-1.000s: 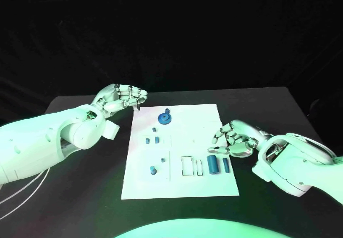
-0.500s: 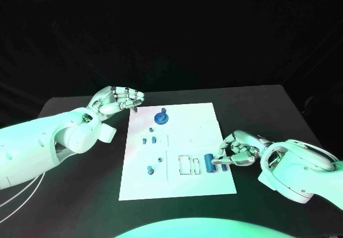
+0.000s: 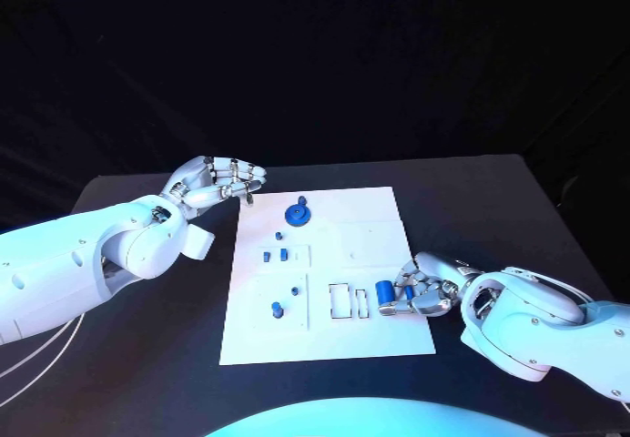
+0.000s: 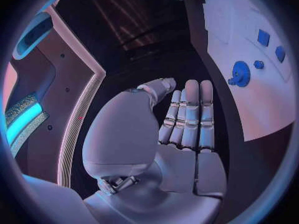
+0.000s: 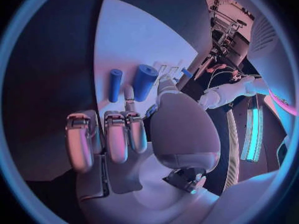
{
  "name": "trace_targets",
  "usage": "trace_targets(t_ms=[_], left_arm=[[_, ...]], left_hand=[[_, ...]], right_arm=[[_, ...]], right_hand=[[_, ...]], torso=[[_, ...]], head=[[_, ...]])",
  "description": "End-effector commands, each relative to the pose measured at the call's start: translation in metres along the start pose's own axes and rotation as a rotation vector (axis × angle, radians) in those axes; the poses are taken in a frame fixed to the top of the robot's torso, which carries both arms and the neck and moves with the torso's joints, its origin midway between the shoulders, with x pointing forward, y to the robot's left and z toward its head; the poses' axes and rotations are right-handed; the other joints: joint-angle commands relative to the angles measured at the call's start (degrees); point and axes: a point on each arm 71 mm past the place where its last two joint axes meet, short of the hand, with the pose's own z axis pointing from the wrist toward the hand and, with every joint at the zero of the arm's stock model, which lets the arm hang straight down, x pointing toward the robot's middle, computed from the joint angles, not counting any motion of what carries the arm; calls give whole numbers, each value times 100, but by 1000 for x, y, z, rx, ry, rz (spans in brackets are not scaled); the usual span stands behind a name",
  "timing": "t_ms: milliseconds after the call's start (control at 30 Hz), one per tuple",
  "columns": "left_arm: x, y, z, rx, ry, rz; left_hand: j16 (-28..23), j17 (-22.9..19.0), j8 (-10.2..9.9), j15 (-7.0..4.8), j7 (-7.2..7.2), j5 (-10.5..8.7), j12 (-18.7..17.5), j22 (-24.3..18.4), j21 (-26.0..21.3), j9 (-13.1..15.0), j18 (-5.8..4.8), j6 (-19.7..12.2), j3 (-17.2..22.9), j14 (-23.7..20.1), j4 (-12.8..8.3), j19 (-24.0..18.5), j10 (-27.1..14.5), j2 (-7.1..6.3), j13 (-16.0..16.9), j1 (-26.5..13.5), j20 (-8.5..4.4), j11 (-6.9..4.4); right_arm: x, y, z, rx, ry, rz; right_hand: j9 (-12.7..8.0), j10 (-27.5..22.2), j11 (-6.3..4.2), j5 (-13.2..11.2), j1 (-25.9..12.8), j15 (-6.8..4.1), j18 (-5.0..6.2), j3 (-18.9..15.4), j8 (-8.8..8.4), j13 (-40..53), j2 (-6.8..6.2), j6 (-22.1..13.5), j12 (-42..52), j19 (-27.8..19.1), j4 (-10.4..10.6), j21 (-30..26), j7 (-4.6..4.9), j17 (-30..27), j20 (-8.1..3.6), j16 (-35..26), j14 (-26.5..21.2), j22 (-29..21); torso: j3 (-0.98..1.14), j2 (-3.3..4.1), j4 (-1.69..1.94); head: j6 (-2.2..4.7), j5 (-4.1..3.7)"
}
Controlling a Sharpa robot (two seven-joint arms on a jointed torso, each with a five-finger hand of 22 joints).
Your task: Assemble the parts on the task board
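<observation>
Head view, left hand (image 3: 217, 182): parked off the task board (image 3: 329, 273) corner, fingers curled on nothing.
Parts: gear (image 3: 298, 216) far end; cylinders (image 3: 383, 293) right edge.
Right hand (image 3: 427, 289): at cylinders, probably reaching to grasp; grip unclear.

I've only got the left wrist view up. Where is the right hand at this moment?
Observer: The right hand is low at the task board's right edge, on the robot's side.
Operator: What lies there?
Observer: Two blue parts flat on the board, side by side: a thicker cylinder and a thinner cylinder.
Operator: Is it holding either?
Observer: Its fingertips reach the thicker cylinder's end. Whether they grip it, I cannot tell.
</observation>
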Motion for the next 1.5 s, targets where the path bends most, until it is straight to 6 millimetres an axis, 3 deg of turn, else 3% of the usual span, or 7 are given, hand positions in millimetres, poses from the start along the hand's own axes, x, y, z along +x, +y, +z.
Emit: trace_targets(t_ms=[33,433,567,700,833,1100,1500], left_arm=[[2,0,0,5,15,-14],[2,0,0,1,18,-16],[2,0,0,0,18,-16],[2,0,0,-1,19,-16],[2,0,-1,-3,19,-16],[1,0,-1,-5,18,-16],[1,1,0,-10,19,-15]], left_hand=[[-12,-8,35,14,17,18,34,-5,-37,-8,79,-36,-18,-39,-6,-27,-31,10,-8,-69,14,5],[-8,-8,44,15,15,21,41,-13,-48,-8,80,-36,-20,-42,3,-29,-39,16,-9,-80,16,5],[-8,-8,47,15,15,22,44,-16,-52,-8,81,-36,-19,-43,5,-29,-43,20,-9,-82,17,4],[-8,-8,47,15,15,22,44,-16,-52,-8,81,-36,-19,-43,5,-29,-43,20,-9,-82,17,4],[-7,-8,50,14,13,24,46,-17,-54,-8,82,-36,-17,-45,4,-29,-45,22,-10,-79,17,4],[-7,-9,54,13,12,26,50,-20,-57,-7,83,-36,-14,-48,0,-28,-48,24,-10,-74,17,3],[-12,-15,77,3,9,55,70,-18,-49,-10,88,-39,39,-68,-48,-20,-74,55,-16,-5,6,0]], right_arm=[[3,0,3,15,2,-39],[12,1,13,43,16,-61],[14,2,16,51,17,-70],[15,3,16,55,16,-78],[15,4,15,57,3,-70],[12,5,11,69,-28,45],[-10,19,7,54,-62,198]], right_hand=[[9,614,-22,-17,-59,4,-80,-28,42,1505,28,30,22,599,-1,20,-11,1509,10,18,608,1505],[59,614,-58,119,-69,-25,-80,49,119,1505,158,118,22,599,-7,20,-53,1509,-9,18,608,1505],[90,614,-84,678,194,-49,-80,169,159,1505,239,146,22,599,-20,20,-79,1509,-32,18,608,1505],[94,614,-107,795,715,-71,-80,461,176,1505,313,170,22,599,-48,20,-104,1509,-51,18,608,1505],[71,614,-138,1275,1039,-96,-80,786,177,1505,287,222,22,599,-46,20,-137,1509,-74,18,608,1505],[87,614,-209,1645,946,-150,-80,1089,266,1505,299,386,22,599,-36,20,-219,1509,-116,18,608,1505],[103,614,-227,1736,553,-171,-80,1322,316,1505,320,424,22,599,-30,20,-242,1509,-141,18,608,1505]], torso=[[3,0,-1],[-3,1,4],[-4,-3,0],[-9,-4,-1],[-11,-3,0],[-10,-9,-6],[-4,-7,-7]], head=[[-12,13],[-34,12],[-37,16],[-37,15],[-33,17],[-20,29],[7,2]])
